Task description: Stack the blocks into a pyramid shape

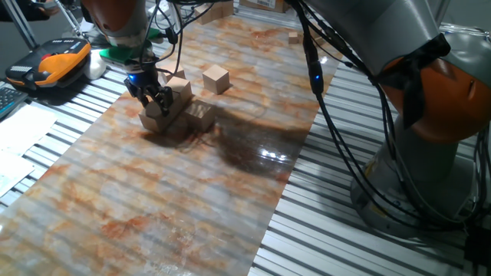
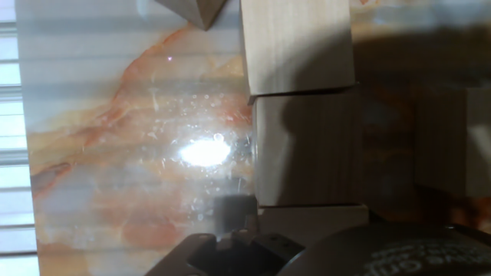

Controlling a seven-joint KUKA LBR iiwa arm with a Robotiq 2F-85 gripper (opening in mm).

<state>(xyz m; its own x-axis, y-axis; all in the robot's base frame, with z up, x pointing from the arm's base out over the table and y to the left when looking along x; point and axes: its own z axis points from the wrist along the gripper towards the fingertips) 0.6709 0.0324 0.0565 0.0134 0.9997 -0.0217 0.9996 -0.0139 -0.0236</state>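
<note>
Blocks of plain light-tan wood are sitting on the marbled orange-and-grey table mat [image 1: 176, 199]. At least five cubes can be counted in the fixed view: at least three clustered together under the arm [image 1: 170, 107], and two lone cubes [image 1: 215, 78] lying apart behind them. The black two-finger gripper [image 1: 153, 100] is pressing down among the cluster, its fingers closing around one cube [image 1: 157, 111]. From the hand view, two cubes [image 2: 299, 46] are lying edge to edge [image 2: 307, 146].

Light-tan blocks [image 1: 216, 77] on orange-veined marbled table [image 1: 153, 207].
</note>
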